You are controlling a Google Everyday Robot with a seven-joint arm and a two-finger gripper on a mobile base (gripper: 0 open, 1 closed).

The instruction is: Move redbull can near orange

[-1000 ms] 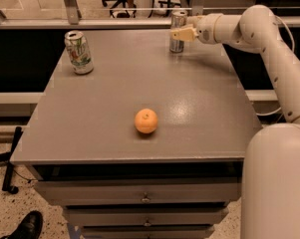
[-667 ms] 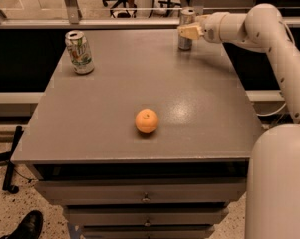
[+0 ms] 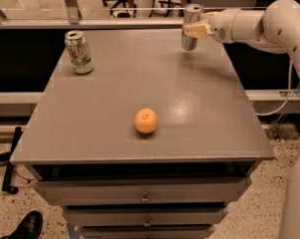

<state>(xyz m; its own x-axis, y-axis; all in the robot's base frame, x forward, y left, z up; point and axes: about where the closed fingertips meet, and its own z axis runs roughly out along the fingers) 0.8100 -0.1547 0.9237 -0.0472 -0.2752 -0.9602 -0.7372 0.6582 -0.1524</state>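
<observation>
The redbull can (image 3: 190, 19), tall, slim and silver-grey, is at the far right of the grey table (image 3: 114, 98). My gripper (image 3: 196, 31) comes in from the right and is shut on the can's side. It holds the can upright, about at the table's back edge and a little above the surface. The orange (image 3: 146, 120) lies on the table near the front middle, well apart from the can and the gripper.
A shorter white-and-green soda can (image 3: 79, 52) stands at the table's back left. Drawers (image 3: 145, 195) run below the front edge. A rail and glass partition (image 3: 89, 9) run behind the table. A shoe (image 3: 25, 226) shows on the floor at the lower left.
My gripper has carried the redbull can to the right and a little farther back and up. The orange and the soda can have not moved.
</observation>
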